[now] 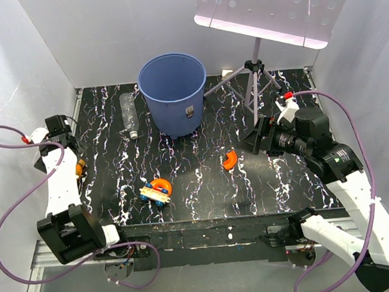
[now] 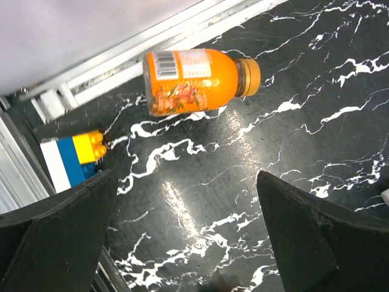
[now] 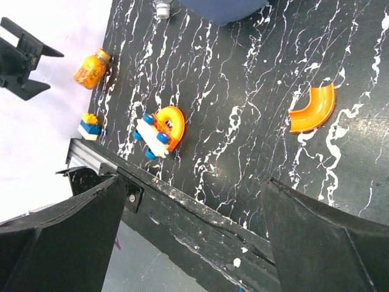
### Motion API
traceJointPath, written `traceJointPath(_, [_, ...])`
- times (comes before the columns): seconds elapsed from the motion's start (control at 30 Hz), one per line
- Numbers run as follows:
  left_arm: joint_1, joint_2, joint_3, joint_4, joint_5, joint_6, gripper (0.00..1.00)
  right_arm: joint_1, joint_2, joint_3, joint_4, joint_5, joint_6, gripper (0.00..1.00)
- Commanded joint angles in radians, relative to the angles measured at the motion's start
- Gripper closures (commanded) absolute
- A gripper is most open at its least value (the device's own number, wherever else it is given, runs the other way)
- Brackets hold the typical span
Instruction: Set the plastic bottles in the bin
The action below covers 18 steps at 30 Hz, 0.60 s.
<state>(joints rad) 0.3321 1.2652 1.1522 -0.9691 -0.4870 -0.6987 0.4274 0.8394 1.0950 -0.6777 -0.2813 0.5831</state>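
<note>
The blue bin (image 1: 173, 94) stands upright at the back middle; its base shows in the right wrist view (image 3: 225, 7). A clear plastic bottle (image 1: 129, 114) lies on the table just left of the bin; only its cap end (image 3: 162, 8) shows in the right wrist view. An orange juice bottle (image 2: 194, 79) lies on its side at the table's left edge (image 1: 80, 168), also in the right wrist view (image 3: 92, 69). My left gripper (image 2: 187, 182) is open and empty above the table short of the orange bottle (image 1: 63, 128). My right gripper (image 3: 193, 182) is open and empty, raised at the right (image 1: 253, 139).
A toy with blue wheels and an orange ring (image 1: 157, 190) lies near the front. An orange curved piece (image 1: 229, 159) lies mid-table. A blue, yellow and white block (image 2: 73, 158) sits by the left rail. A tripod (image 1: 255, 75) with a light panel stands at the back right.
</note>
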Motion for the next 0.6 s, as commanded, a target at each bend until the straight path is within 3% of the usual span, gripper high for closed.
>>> traceJointPath(0.0, [0.005,0.060,0.059,0.087,-0.002,0.218,0.02,0.001,0.006,0.002,0.052,-0.029,0.017,0.04])
traceJointPath(0.23, [0.024,0.095,0.060,0.167,0.001,0.246,0.02,0.001,0.017,0.016,0.044,-0.035,0.026,0.04])
traceJointPath(0.37, [0.025,0.201,0.084,0.216,-0.042,0.292,0.02,0.001,0.012,0.009,0.044,-0.030,0.030,0.04])
traceJointPath(0.57, [0.025,0.352,0.144,0.231,0.005,0.288,0.02,0.001,0.027,0.019,0.052,-0.047,0.037,0.04])
